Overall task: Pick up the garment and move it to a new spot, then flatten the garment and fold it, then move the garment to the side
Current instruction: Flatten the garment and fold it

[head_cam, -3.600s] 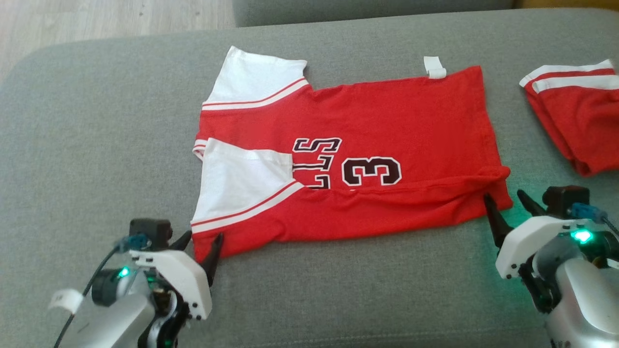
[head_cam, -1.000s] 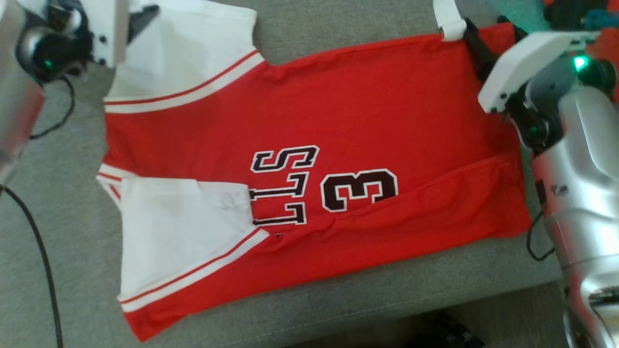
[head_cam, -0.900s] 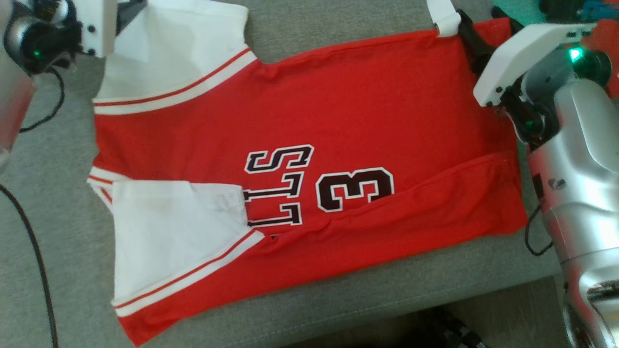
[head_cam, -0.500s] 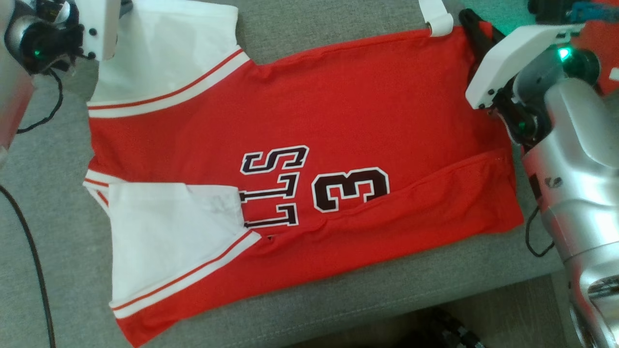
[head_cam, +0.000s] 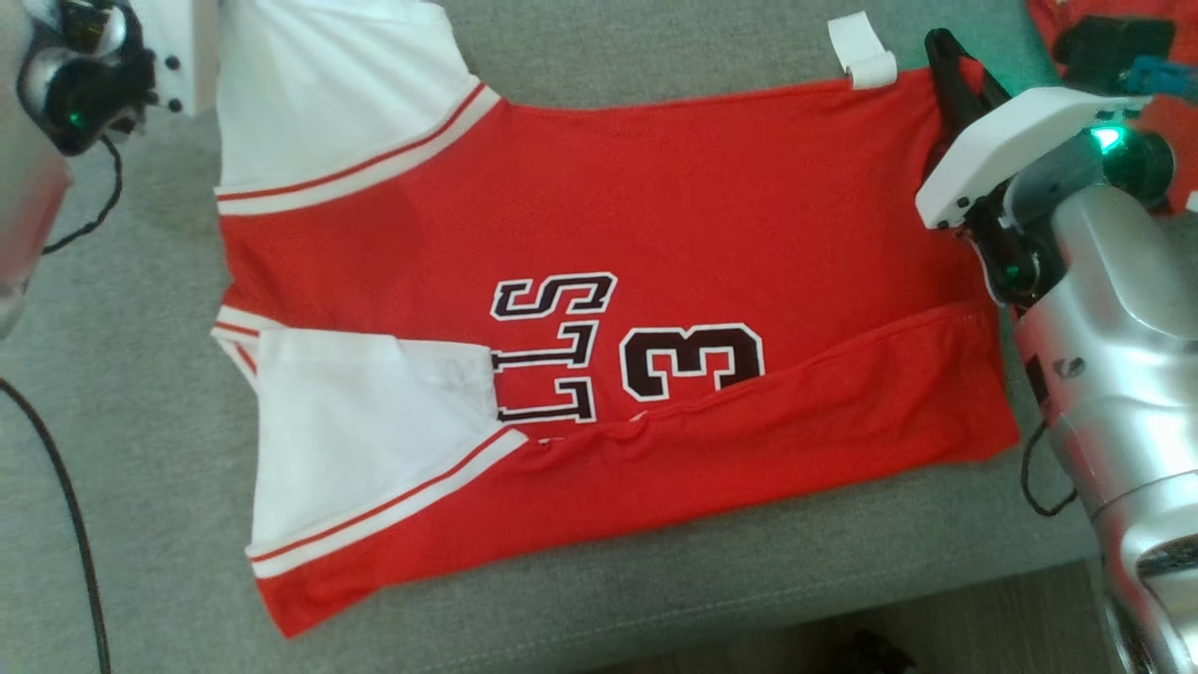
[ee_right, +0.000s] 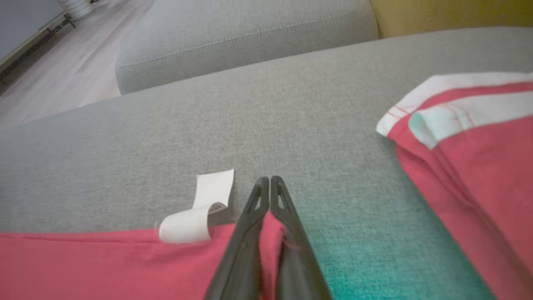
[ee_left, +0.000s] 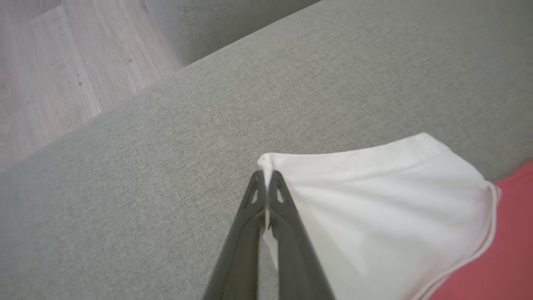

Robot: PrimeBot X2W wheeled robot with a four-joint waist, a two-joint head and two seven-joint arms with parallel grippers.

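The garment [head_cam: 655, 206], a red jersey with white sleeves and a black 3, lies spread flat on the grey sofa cushion [head_cam: 112, 421]; its near long edge is folded over onto the body, and 1 white sleeve lies folded in across the lettering. The left gripper [ee_left: 265, 180] is closed tight on the far corner of the other white sleeve, the cloth pinched between its 2 fingers; the right gripper [ee_right: 270, 183] is clamped on the far red hem corner, just beside a curled white label [ee_right: 195, 214]. Another folded red garment [ee_right: 466, 137] lies apart to the right, perhaps of the same kind, since only a part shows; pale wooden floor [ee_left: 50, 71] lies beyond the cushion.
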